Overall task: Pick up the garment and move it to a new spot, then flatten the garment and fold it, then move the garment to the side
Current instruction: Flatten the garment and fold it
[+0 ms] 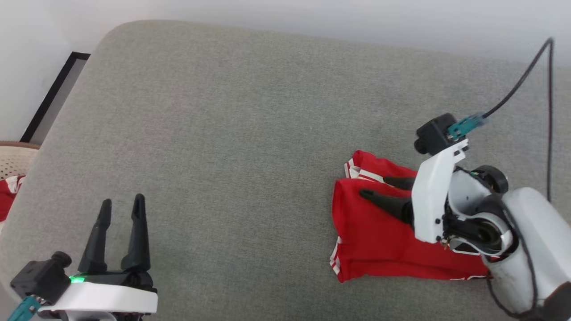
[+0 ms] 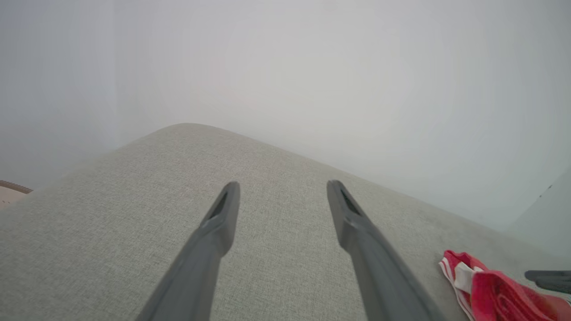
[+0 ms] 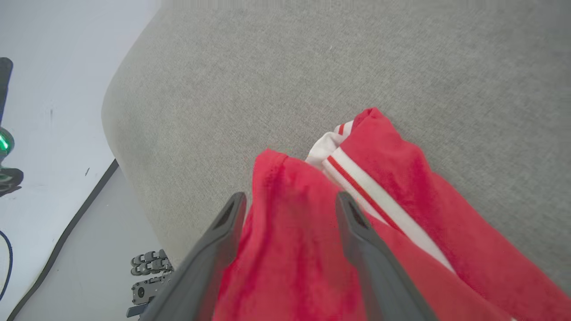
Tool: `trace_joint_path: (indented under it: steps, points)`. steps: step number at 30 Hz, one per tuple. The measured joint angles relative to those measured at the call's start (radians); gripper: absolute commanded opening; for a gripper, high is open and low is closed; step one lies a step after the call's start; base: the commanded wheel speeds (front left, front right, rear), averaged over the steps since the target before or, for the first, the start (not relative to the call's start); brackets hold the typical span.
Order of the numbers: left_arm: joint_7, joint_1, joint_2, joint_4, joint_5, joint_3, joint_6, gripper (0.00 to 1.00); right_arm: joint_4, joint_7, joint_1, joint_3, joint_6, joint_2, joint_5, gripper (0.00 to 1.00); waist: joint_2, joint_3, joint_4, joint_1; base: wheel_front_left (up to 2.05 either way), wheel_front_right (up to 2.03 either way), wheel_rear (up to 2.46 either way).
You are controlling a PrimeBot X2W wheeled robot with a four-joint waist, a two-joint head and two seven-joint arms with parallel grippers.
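Our right gripper (image 1: 374,187) hangs spread wide over the folded red garment (image 1: 379,243) on the right side of the grey cushion (image 1: 223,133). Our left gripper (image 1: 122,200) is spread wide too, holding nothing.

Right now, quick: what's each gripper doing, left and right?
Left gripper: open, empty, over the grey fabric cushion.
Right gripper: open, spread over the folded red jersey shirt, not gripping it.

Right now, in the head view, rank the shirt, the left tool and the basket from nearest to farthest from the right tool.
1. Shirt: directly under the right tool.
2. Left tool: across the cushion, lower left.
3. Basket: far left edge, past the cushion.
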Motion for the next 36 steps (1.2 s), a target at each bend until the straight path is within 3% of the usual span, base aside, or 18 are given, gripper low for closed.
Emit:
trace_joint_path:
  steps: [9,14,15,26,36]
  points:
    - [0.000,0.009,0.008,-0.009,-0.008,0.040,0.000,1.00,-0.094,-0.141,0.029,-0.084,0.000,-0.090,0.028,1.00,0.0000,-0.011,-0.059,0.0000,0.00,0.00,0.00]
    - [0.000,0.013,0.025,-0.016,-0.008,0.057,0.000,1.00,-0.141,-0.283,0.105,-0.153,0.000,-0.130,-0.009,1.00,0.0000,-0.024,-0.108,-0.0001,0.00,0.00,0.00]
    - [0.000,0.017,0.030,-0.018,-0.008,0.065,0.000,1.00,-0.156,-0.368,0.129,-0.176,0.000,-0.134,-0.033,1.00,0.0000,-0.030,-0.131,0.0000,0.00,0.00,0.00]
    - [0.000,0.058,0.047,-0.025,0.004,0.086,-0.001,1.00,-0.101,-0.760,0.262,-0.231,0.000,-0.134,-0.171,1.00,0.0000,-0.093,-0.237,-0.0001,0.00,0.00,0.00]
    - [0.000,0.114,0.068,-0.011,0.018,0.111,-0.001,1.00,0.004,-0.971,0.361,-0.252,0.000,-0.114,-0.203,1.00,0.0000,-0.162,-0.276,0.0000,0.00,0.00,0.00]
